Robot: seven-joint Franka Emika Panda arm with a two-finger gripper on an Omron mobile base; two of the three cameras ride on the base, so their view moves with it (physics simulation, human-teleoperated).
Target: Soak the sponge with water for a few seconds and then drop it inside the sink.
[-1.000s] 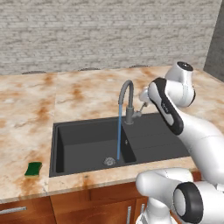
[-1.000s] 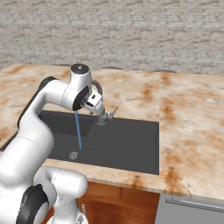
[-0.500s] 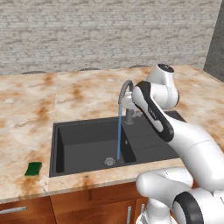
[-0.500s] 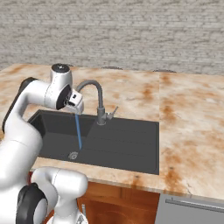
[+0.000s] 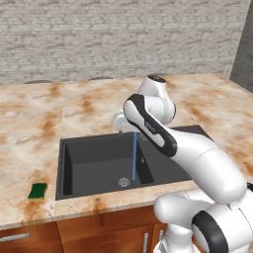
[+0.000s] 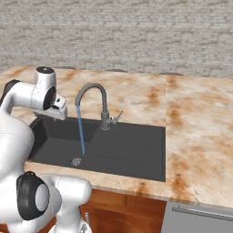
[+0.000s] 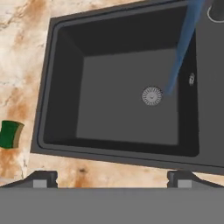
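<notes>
- Sink [image 5: 69, 168]: set into the tabletop [image 5: 29, 123], basin at its left end, drainboard to the right.
- Faucet [image 6: 93, 91]: behind the basin, spout arching over it.
- Water [image 5: 134, 155]: falls from the spout beside the drain [image 7: 152, 95].
- Sponge [image 5: 37, 190]: on the tabletop, just left of the sink's front corner.

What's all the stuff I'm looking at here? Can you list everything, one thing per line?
sponge: one, green with a yellow side, on the counter left of the basin, untouched.
water: one thin blue stream, falling from the spout to beside the drain.
sink: one, dark grey-black, set into the counter, basin plus flat drainboard.
drain: one, round metal, in the basin floor.
faucet: one, grey, curved, behind the basin.
counter: one, mottled orange-and-cream stone.
brick wall: one, grey, behind the counter.
cabinets: brown wood, below the counter.
end effector: one, dark fingertips, open, above the basin's near edge.
</notes>
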